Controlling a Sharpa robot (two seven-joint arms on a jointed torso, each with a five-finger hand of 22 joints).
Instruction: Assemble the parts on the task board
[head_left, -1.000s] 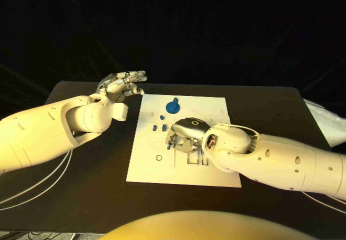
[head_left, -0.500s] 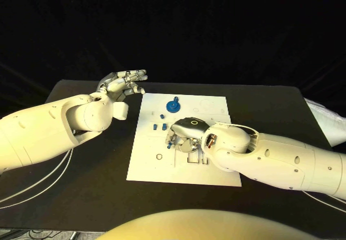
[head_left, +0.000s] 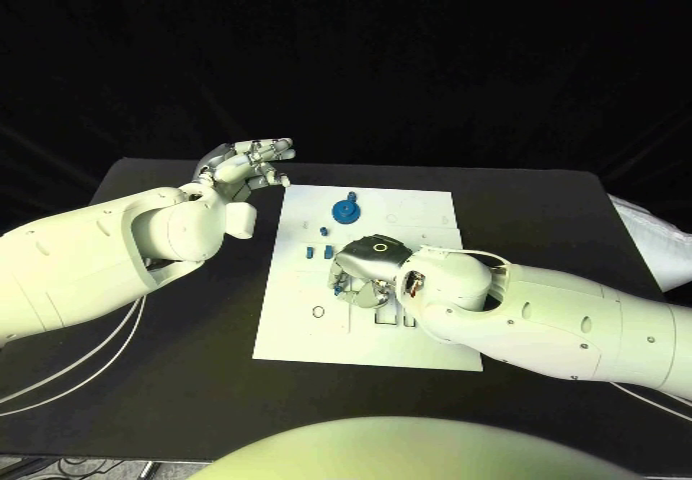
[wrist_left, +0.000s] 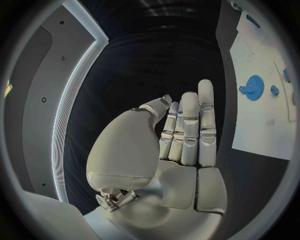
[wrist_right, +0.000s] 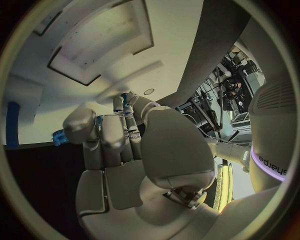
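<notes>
The white task board (head_left: 433, 215) lies in the middle of the black table. A blue gear (head_left: 346, 212) sits near its far edge, also seen as the gear (wrist_left: 254, 87) in the left wrist view. Small blue parts (head_left: 319, 254) lie on the board's left side. My right hand (head_left: 369, 263) is down on the board's middle, fingers curled, pinching a small blue part (head_left: 336, 287) at its fingertips; blue shows between the fingers (wrist_right: 125, 96). My left hand (head_left: 247, 166) hovers raised off the board's far left corner, fingers straight and holding nothing; the palm (wrist_left: 178, 150) is bare.
The board has cut-out slots (head_left: 389, 318) and a small ring (head_left: 317, 314) near its front. A pale cloth-like object (head_left: 656, 245) lies at the table's right edge. Bare black table (head_left: 173, 350) spreads left of and in front of the board.
My right hand has crept slightly left and farther along the board, still on the blue part. The left hand has stayed put.
</notes>
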